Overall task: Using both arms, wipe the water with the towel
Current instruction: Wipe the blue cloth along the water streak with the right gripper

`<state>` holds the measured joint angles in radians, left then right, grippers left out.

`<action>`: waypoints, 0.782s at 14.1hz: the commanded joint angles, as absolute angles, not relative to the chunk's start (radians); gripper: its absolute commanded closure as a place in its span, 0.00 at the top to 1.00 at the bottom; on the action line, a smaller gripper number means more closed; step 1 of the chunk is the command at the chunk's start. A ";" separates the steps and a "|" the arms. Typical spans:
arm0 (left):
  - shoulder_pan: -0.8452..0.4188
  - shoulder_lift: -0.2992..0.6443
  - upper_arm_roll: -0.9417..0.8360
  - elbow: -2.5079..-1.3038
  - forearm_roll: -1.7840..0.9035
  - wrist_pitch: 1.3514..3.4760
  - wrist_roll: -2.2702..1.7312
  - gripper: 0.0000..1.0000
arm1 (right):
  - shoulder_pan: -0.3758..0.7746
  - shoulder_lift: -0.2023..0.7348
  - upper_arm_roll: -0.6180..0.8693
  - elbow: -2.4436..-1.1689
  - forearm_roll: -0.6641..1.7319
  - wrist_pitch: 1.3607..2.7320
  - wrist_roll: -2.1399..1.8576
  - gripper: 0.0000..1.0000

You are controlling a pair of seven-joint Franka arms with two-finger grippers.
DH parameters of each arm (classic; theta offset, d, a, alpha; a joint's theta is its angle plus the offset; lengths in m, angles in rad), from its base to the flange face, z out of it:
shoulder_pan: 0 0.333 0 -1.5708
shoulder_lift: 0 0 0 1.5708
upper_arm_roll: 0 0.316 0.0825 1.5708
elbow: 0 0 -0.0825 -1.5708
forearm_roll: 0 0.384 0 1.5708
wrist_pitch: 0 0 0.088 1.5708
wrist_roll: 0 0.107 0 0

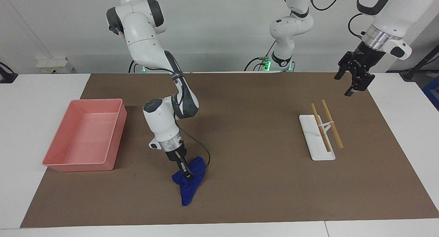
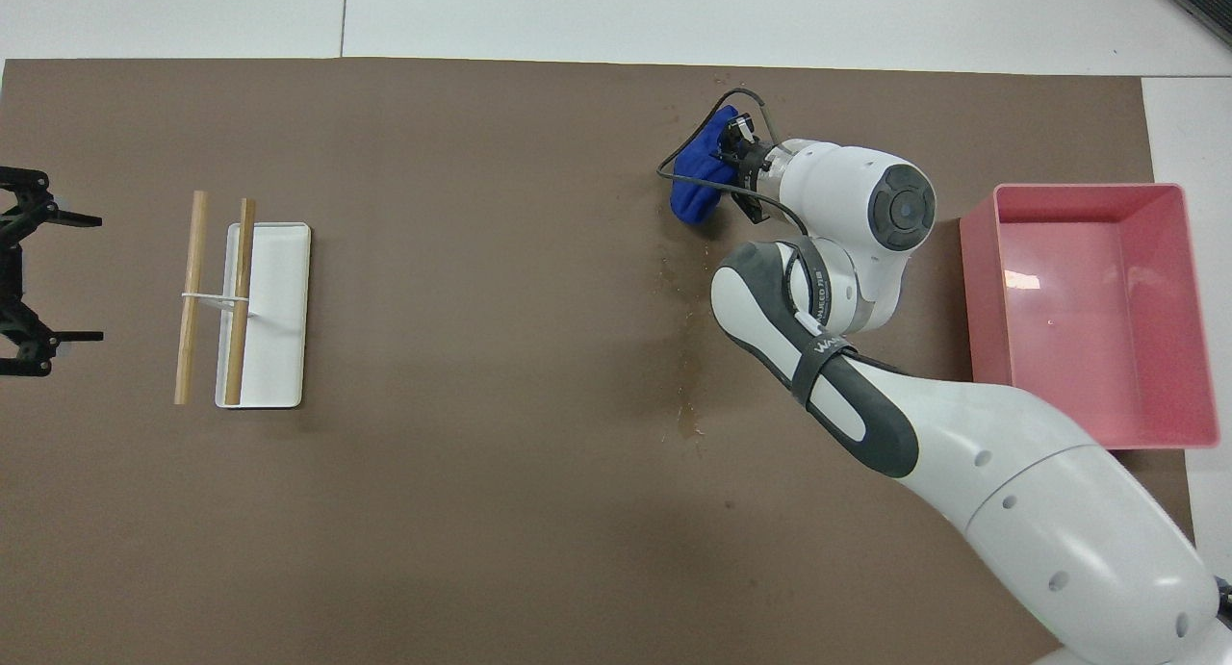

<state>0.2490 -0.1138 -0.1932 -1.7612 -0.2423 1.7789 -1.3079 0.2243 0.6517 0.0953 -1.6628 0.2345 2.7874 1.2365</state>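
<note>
In the facing view, the right gripper (image 1: 185, 172) reaches down onto the towel (image 1: 189, 183), its jaws pinching the upper folds of the cloth. The towel lies bunched on the brown mat (image 1: 240, 127), its lower tip pointing away from the robots. The tray (image 1: 87, 137) sits beside the towel, toward the right arm's end of the table and slightly nearer to the robots, with bare mat between them. A black cable (image 1: 202, 151) loops from the right wrist down beside the towel. Well apart from the towel, toward the left arm's end, a white holder (image 1: 315, 139) lies on the mat with two chopsticks (image 1: 327, 125) resting across it on a small white rack. The left gripper (image 1: 355, 77) hangs over the mat's edge, above and past the holder, waiting with its jaws spread. Nothing stands between the towel and the holder.

In the overhead view, the right gripper (image 2: 736, 155) meets the towel (image 2: 701, 169) from the tray's side, and the right arm's wrist and elbow cover the mat between towel and tray (image 2: 1088, 309). A faint trail of wet marks (image 2: 685, 357) runs over the mat (image 2: 481, 501) from just beside the towel toward the robots. The holder (image 2: 274, 314) and chopsticks (image 2: 217, 299) lie well apart from the towel, toward the left arm's end. The left gripper (image 2: 24, 270) shows at that end, over the mat's edge, jaws spread.
</note>
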 commanded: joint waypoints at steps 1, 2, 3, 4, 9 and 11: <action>0.264 -0.132 -0.196 -1.792 -0.245 1.833 -1.145 1.00 | 0.218 0.585 0.104 -1.730 0.230 2.688 1.276 0.00; 0.264 -0.138 -0.196 -1.814 -0.242 1.847 -1.011 1.00 | 0.219 0.575 0.106 -1.741 0.230 2.665 1.284 0.00; 0.264 -0.143 -0.195 -1.821 -0.194 1.829 -0.858 1.00 | 0.236 0.562 0.106 -1.771 0.230 2.663 1.284 0.00; 0.261 -0.143 -0.196 -1.815 -0.130 1.781 -0.722 1.00 | 0.251 0.543 0.106 -1.802 0.230 2.663 1.288 0.00; 0.252 -0.140 -0.196 -1.793 -0.071 1.715 -0.425 1.00 | 0.317 0.468 0.106 -1.954 0.230 2.665 1.292 0.00; 0.247 -0.137 -0.201 -1.786 -0.020 1.703 -0.326 1.00 | 0.321 0.407 0.106 -2.044 0.230 2.663 1.289 0.00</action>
<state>0.2526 -0.1222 -0.1976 -1.7859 -0.0631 1.7310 -0.4050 0.3173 0.4719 0.0981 -1.8914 0.2346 2.6753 1.2731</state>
